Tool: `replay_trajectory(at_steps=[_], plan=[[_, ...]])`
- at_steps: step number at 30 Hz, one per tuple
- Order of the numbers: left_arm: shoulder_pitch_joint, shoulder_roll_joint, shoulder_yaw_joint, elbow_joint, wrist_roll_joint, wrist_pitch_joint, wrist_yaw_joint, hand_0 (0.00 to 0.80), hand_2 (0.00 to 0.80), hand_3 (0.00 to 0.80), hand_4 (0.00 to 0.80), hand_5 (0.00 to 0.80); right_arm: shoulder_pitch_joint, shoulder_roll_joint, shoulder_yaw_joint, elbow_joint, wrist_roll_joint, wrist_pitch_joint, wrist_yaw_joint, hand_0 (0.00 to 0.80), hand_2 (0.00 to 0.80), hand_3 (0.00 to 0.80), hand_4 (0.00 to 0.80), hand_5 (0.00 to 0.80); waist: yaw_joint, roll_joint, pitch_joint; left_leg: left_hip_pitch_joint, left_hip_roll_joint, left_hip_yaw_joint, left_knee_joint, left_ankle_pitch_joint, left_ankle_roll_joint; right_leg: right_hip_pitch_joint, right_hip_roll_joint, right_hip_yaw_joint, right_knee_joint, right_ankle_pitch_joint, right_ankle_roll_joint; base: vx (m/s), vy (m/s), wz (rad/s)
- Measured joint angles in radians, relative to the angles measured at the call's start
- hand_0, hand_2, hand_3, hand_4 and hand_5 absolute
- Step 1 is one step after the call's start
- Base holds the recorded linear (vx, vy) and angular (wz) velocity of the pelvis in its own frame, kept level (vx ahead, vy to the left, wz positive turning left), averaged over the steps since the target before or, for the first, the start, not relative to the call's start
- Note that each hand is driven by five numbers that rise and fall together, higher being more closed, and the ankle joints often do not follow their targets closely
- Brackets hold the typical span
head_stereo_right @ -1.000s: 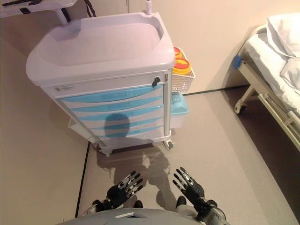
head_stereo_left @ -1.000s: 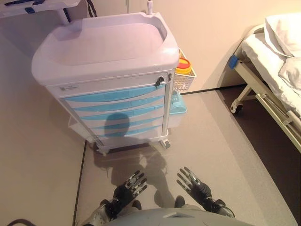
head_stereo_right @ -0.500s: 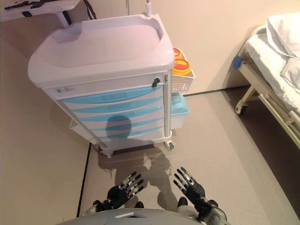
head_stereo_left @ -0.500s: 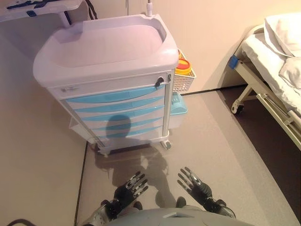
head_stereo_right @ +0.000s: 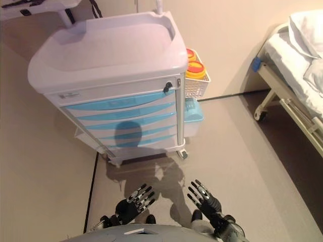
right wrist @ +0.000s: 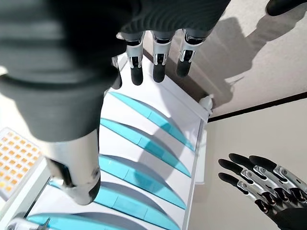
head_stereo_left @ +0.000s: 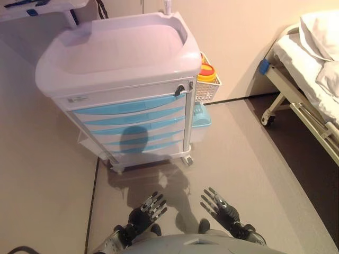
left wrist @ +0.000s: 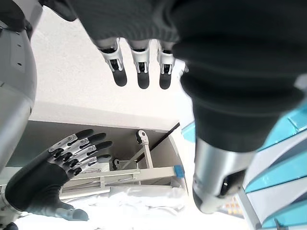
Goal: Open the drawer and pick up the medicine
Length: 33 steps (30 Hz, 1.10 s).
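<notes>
A white medical cart [head_stereo_left: 119,58] with several light-blue drawers stands ahead of me; its top drawer [head_stereo_left: 127,107] and those below are shut. No medicine shows. My left hand [head_stereo_left: 144,211] and right hand [head_stereo_left: 221,208] are held in front of my body, well short of the cart, both with straight fingers and empty. The right wrist view shows the drawer fronts [right wrist: 144,143] past my fingers [right wrist: 158,67].
A white wire basket [head_stereo_left: 207,87] with yellow-lidded containers hangs on the cart's right side, a light-blue bin [head_stereo_left: 200,119] below it. A hospital bed [head_stereo_left: 307,79] stands at the right. A wall is behind the cart.
The camera has shifted slightly. Both hands stay open.
</notes>
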Motion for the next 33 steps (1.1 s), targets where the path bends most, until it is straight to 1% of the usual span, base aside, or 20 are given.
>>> replay_trajectory(at_steps=[4,6,8,9,10,12,13,15,16,18,20,23,24,25,28,30,33], plan=[[-0.065,-0.001,0.002,-0.002,-0.078,-0.001,-0.032,0.000,0.000,0.000,0.000,0.000,-0.044,-0.015,0.000,-0.018,0.020,0.001,0.000,0.000,0.000,0.000,0.000,0.000,-0.003,0.011,0.089,-0.086,-0.015,0.000,0.060,-0.002,0.005,-0.101,-0.014,0.010,0.088,-0.016,-0.002,-0.079,0.132,-0.04],[-0.113,-0.004,0.006,-0.006,-0.122,-0.005,-0.048,0.000,0.000,0.000,0.000,0.000,-0.080,-0.013,0.000,-0.026,0.021,-0.001,0.000,0.000,0.000,0.000,0.000,0.000,-0.003,0.004,0.141,-0.140,-0.021,0.011,0.121,-0.020,0.010,-0.173,-0.031,0.030,0.174,-0.042,-0.005,-0.062,0.105,-0.15],[-0.161,-0.006,0.012,-0.007,-0.157,-0.006,-0.060,0.000,0.000,0.000,0.000,0.000,-0.105,-0.012,0.000,-0.040,0.024,-0.004,0.000,0.000,0.000,0.000,0.000,0.000,-0.009,-0.011,0.193,-0.182,-0.030,0.016,0.171,-0.035,0.014,-0.232,-0.049,0.040,0.254,-0.068,-0.007,-0.030,0.070,-0.11],[-0.184,-0.008,0.019,-0.009,-0.177,-0.006,-0.062,0.000,0.000,0.000,0.000,0.000,-0.106,-0.012,0.000,-0.060,0.031,-0.007,0.000,0.000,0.000,0.000,0.000,0.000,-0.012,-0.025,0.212,-0.214,-0.034,0.024,0.212,-0.055,0.017,-0.272,-0.058,0.054,0.299,-0.084,-0.007,-0.005,0.071,-0.11],[-0.198,-0.008,0.028,-0.010,-0.195,-0.007,-0.062,0.000,0.000,0.000,0.000,0.000,-0.110,-0.012,0.000,-0.077,0.033,-0.007,0.000,0.000,0.000,0.000,0.000,0.000,-0.012,-0.032,0.230,-0.236,-0.035,0.030,0.244,-0.067,0.019,-0.292,-0.063,0.061,0.323,-0.091,-0.008,-0.024,0.068,-0.15],[-0.225,-0.007,0.030,-0.011,-0.221,-0.008,-0.061,0.000,0.000,0.000,0.000,0.000,-0.110,-0.013,0.000,-0.107,0.050,-0.015,-0.001,0.000,0.000,0.000,0.000,0.000,-0.027,-0.047,0.265,-0.281,-0.037,0.037,0.317,-0.098,0.023,-0.332,-0.069,0.081,0.369,-0.101,-0.009,-0.008,0.098,-0.18],[-0.240,-0.007,0.031,-0.013,-0.243,-0.011,-0.061,0.000,0.000,0.000,0.000,0.000,-0.113,-0.013,0.000,-0.126,0.054,-0.021,-0.001,0.000,0.000,0.000,0.000,0.000,-0.027,-0.051,0.281,-0.314,-0.037,0.036,0.361,-0.122,0.023,-0.357,-0.070,0.091,0.386,-0.105,-0.009,0.025,0.108,-0.25],[-0.271,-0.011,0.038,-0.017,-0.293,-0.018,-0.058,0.000,0.000,0.000,0.000,0.000,-0.120,-0.013,-0.002,-0.153,0.066,-0.026,-0.001,0.000,0.000,0.000,0.000,0.000,-0.042,-0.056,0.303,-0.363,-0.037,0.035,0.431,-0.153,0.028,-0.395,-0.067,0.113,0.413,-0.105,-0.008,0.030,0.107,-0.24],[-0.285,-0.013,0.043,-0.023,-0.319,-0.028,-0.055,0.000,0.000,0.000,0.000,0.000,-0.127,-0.013,-0.002,-0.160,0.066,-0.027,-0.001,0.000,0.000,0.000,0.000,0.000,-0.056,-0.057,0.311,-0.378,-0.035,0.036,0.460,-0.166,0.030,-0.402,-0.067,0.116,0.422,-0.106,-0.008,0.038,0.097,-0.16],[-0.316,-0.021,0.063,-0.036,-0.369,-0.037,-0.042,0.000,0.000,0.000,0.000,0.000,-0.133,-0.014,-0.001,-0.172,0.065,-0.030,-0.001,0.000,0.000,0.000,0.000,0.000,-0.064,-0.061,0.320,-0.407,-0.033,0.039,0.507,-0.189,0.037,-0.427,-0.065,0.134,0.442,-0.107,-0.005,0.038,0.081,-0.16],[-0.351,-0.019,0.078,-0.048,-0.417,-0.054,-0.026,0.000,0.000,0.000,0.000,0.000,-0.141,-0.015,-0.001,-0.182,0.065,-0.030,0.000,0.000,0.000,0.000,0.000,0.000,-0.077,-0.065,0.325,-0.445,-0.031,0.044,0.559,-0.205,0.049,-0.455,-0.064,0.146,0.467,-0.107,0.001,0.051,0.065,-0.16],[-0.423,-0.021,0.093,-0.048,-0.470,-0.080,-0.017,0.000,0.000,0.000,0.000,0.000,-0.145,-0.015,0.000,-0.198,0.065,-0.029,0.003,0.000,0.000,0.000,0.000,0.000,-0.094,-0.078,0.337,-0.479,-0.031,0.053,0.612,-0.226,0.058,-0.484,-0.062,0.172,0.492,-0.102,0.011,0.085,0.071,-0.13],[-0.447,-0.022,0.101,-0.052,-0.484,-0.089,-0.018,0.000,0.000,0.000,0.000,0.000,-0.146,-0.016,0.002,-0.208,0.065,-0.029,0.004,0.000,0.000,0.000,0.000,0.000,-0.103,-0.083,0.341,-0.487,-0.030,0.056,0.630,-0.242,0.056,-0.489,-0.061,0.178,0.495,-0.109,0.015,0.110,0.076,-0.14],[-0.462,-0.024,0.112,-0.054,-0.506,-0.094,-0.020,0.000,0.000,0.000,0.000,0.000,-0.145,-0.018,0.004,-0.217,0.065,-0.025,0.005,0.000,0.000,0.000,0.000,0.000,-0.111,-0.089,0.344,-0.497,-0.030,0.059,0.645,-0.248,0.059,-0.500,-0.058,0.192,0.504,-0.109,0.016,0.042,0.075,-0.14],[-0.520,-0.022,0.153,-0.055,-0.575,-0.092,-0.032,0.000,0.000,0.000,0.000,0.000,-0.146,-0.023,0.003,-0.233,0.065,-0.024,0.007,0.000,0.000,0.000,0.000,0.000,-0.136,-0.103,0.356,-0.526,-0.030,0.066,0.677,-0.258,0.075,-0.523,-0.055,0.216,0.509,-0.100,0.030,0.034,0.072,-0.09],[-0.559,-0.021,0.184,-0.054,-0.632,-0.088,-0.036,0.000,0.000,0.000,0.000,0.000,-0.145,-0.031,0.002,-0.233,0.066,-0.024,0.010,0.000,0.000,0.000,0.000,0.000,-0.140,-0.109,0.358,-0.544,-0.021,0.078,0.703,-0.268,0.087,-0.540,-0.054,0.227,0.522,-0.099,0.032,0.038,0.051,-0.13],[-0.618,0.000,0.228,-0.054,-0.705,-0.077,-0.039,0.000,0.000,0.000,0.000,0.000,-0.145,-0.035,0.002,-0.232,0.066,-0.024,0.030,0.000,0.000,0.000,0.000,0.000,-0.150,-0.120,0.365,-0.557,-0.016,0.089,0.729,-0.284,0.091,-0.552,-0.047,0.241,0.530,-0.099,0.034,0.035,0.038,-0.13]])
